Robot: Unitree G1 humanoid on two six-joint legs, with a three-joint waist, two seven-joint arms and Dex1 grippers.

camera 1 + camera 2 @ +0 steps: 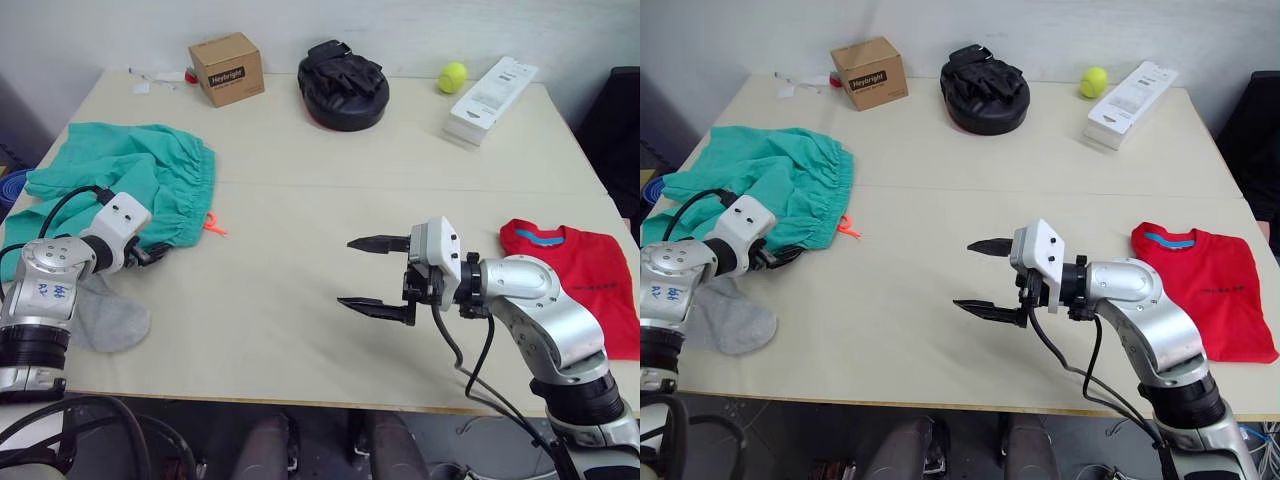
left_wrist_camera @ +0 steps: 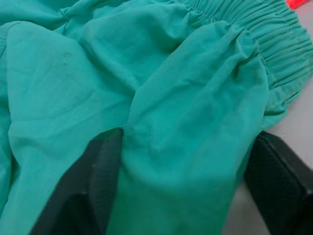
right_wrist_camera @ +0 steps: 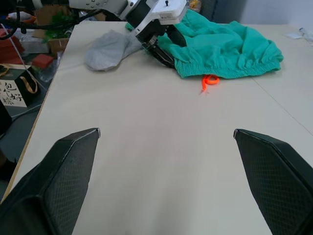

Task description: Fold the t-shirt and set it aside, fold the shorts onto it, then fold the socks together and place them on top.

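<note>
The teal-green shorts point(image 1: 130, 185) lie crumpled at the table's left side, their orange drawstring point(image 1: 213, 225) poking out at the waistband. My left gripper point(image 1: 152, 254) is at the shorts' near hem, open, with a fold of the teal fabric between its fingers point(image 2: 98, 181). A light grey sock point(image 1: 110, 315) lies flat beside and partly under my left arm. The red t-shirt point(image 1: 580, 280) lies folded at the table's right edge, blue collar band showing. My right gripper point(image 1: 375, 272) hovers open over bare table in the middle, holding nothing.
Along the table's far edge stand a cardboard box point(image 1: 226, 68), a black padded mitt point(image 1: 343, 84), a yellow tennis ball point(image 1: 452, 76) and a white carton point(image 1: 492, 98). A seam runs across the tabletop point(image 1: 330, 190).
</note>
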